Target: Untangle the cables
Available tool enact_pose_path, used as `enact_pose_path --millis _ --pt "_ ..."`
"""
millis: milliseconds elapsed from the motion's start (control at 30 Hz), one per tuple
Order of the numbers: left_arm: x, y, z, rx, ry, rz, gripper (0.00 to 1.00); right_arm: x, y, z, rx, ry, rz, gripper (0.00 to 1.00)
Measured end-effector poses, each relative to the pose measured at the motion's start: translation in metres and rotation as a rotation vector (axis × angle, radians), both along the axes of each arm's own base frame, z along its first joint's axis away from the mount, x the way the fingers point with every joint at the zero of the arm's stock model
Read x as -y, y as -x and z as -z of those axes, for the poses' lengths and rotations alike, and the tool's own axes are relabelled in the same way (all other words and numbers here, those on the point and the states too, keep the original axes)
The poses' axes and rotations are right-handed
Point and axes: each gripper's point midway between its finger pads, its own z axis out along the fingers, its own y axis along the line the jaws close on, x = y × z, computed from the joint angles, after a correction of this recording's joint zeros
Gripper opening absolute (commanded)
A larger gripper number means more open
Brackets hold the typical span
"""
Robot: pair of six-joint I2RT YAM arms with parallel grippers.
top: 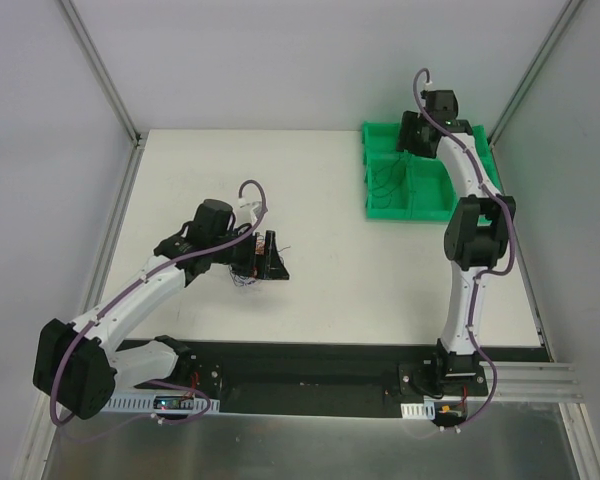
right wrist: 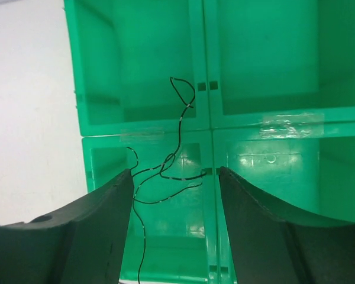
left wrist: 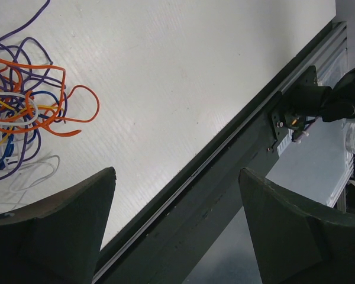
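1. The left gripper (left wrist: 176, 175) is low over the white table (left wrist: 183, 71), left of centre in the top view. Its jaws stand wide apart with nothing between them.
2. The knot of cables (left wrist: 23, 100) lies on the table at the upper left of the left wrist view, beside the left finger and apart from it. It holds orange, purple, white, blue and yellow strands looped together.
3. The right gripper (right wrist: 174, 174) hangs over the green bin (right wrist: 260, 59) at the upper right of the top view. Its jaws are parted and grip nothing.
4. A single black wire (right wrist: 181, 124) lies in the bin, in the middle of the right wrist view. Its loop sits in the upper left compartment. It crosses the dividing rim into the lower left compartment and runs down between the two dark fingers
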Motion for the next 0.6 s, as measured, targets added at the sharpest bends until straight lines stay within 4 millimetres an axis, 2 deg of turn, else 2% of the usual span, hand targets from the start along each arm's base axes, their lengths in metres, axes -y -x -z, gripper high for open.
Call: enact_pose_path --millis 167,300,467,600 --pt "0.002 0.0 0.001 -0.01 0.0 0.007 0.84 -0.004 -0.002 0.029 -0.051 0.0 -0.001 0.52" --pt "0.002 0.0 0.001 -0.011 0.0 0.007 0.84 -0.009 -0.002 0.04 -0.069 0.001 -0.001 0.4" --pt "0.003 0.001 0.001 -0.011 0.0 0.014 0.84 -0.01 -0.007 0.048 -0.06 0.042 0.004 0.01" --pt "0.003 0.001 0.001 -0.009 0.001 0.013 0.84 -0.017 -0.005 0.057 -0.063 0.084 -0.003 0.0"
